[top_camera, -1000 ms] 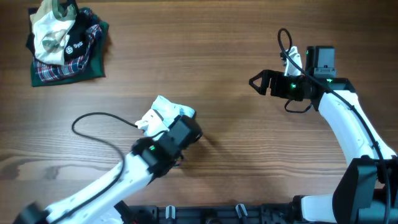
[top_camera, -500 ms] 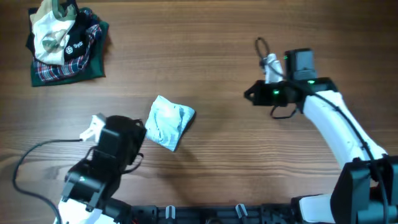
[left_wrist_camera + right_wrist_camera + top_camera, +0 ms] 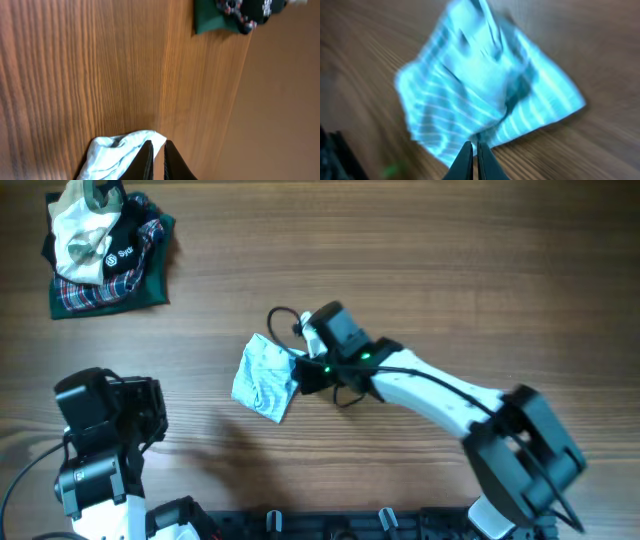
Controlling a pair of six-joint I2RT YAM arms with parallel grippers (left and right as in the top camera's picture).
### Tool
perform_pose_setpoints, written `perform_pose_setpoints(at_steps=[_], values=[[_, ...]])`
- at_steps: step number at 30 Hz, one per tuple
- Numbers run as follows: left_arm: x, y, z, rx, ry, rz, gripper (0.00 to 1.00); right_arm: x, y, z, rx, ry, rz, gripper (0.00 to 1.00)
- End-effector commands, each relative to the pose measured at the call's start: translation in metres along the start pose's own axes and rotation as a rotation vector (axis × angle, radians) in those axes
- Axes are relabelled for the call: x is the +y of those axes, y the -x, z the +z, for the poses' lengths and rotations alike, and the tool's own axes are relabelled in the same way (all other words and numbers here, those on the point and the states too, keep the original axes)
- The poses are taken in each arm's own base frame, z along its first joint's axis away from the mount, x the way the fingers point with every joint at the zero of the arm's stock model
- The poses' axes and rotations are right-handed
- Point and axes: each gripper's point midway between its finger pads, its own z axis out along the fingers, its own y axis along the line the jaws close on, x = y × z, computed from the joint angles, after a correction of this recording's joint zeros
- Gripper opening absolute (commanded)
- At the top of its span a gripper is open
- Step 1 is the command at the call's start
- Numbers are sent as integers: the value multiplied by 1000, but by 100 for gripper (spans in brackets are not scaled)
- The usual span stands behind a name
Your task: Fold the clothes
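Left tool [image 3: 158, 145] clenched on nothing at the near-left of the table [image 3: 420, 250], well apart from the work. Mid-table, the small blue-white checked garment [image 3: 265, 375] lies crumpled; the right tool [image 3: 472, 146] is clenched with its tips at the garment's right edge, can't tell if fabric is pinched. For a clean fold it likely needs one corner layer only, lifted low and laid flat across. Far-left pile of other clothes [image 3: 105, 250]: leave alone.

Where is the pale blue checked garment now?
Overhead, the garment lies left of table centre, beside the right gripper, away from the top-left pile.
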Motion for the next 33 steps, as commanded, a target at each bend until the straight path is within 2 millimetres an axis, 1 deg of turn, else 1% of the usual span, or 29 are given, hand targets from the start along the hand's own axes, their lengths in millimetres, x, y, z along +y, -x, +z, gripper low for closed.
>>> perform_pose_setpoints(at_steps=[1, 5, 9, 13, 15, 16, 18, 21, 24, 26, 27, 29, 31, 33], values=[[2, 12, -3, -9, -12, -52, 9, 1, -22, 26, 73, -21, 31, 4], [5, 30, -6, -53, -19, -118, 12, 6, -31, 29, 94, -29, 50, 4], [8, 46, -10, -99, -21, -169, 13, 11, -48, 37, 125, -52, 83, 4], [10, 51, -11, -115, -21, -186, 13, 25, -56, 49, 123, -41, 101, 5], [10, 51, -11, -114, -20, -186, 13, 29, -58, 61, 115, -36, 116, 4], [11, 50, -11, -112, -18, -187, 13, 28, -56, 64, 104, -35, 124, 4], [12, 49, -11, -108, -12, -189, 13, 29, -47, 70, 64, -26, 132, 4], [15, 48, -11, -103, 2, -194, 13, 32, -20, 75, -57, -14, 109, 4], [20, 45, -10, -92, 21, -201, 13, 32, 5, 77, -177, -19, 94, 4], [24, 42, -10, -79, 36, -208, 13, 30, 26, 73, -281, -41, 88, 4], [28, 39, -10, -66, 54, -214, 14, 31, 44, 67, -367, -51, 83, 4], [34, 36, -11, -58, 79, -223, 15, 33, 66, 57, -479, -59, 85, 4], [42, 32, -11, -47, 111, -233, 17, 33, 77, 51, -537, -61, 87, 4], [50, 27, -12, -30, 148, -245, 18, 31, 84, 47, -560, -71, 75, 4]])
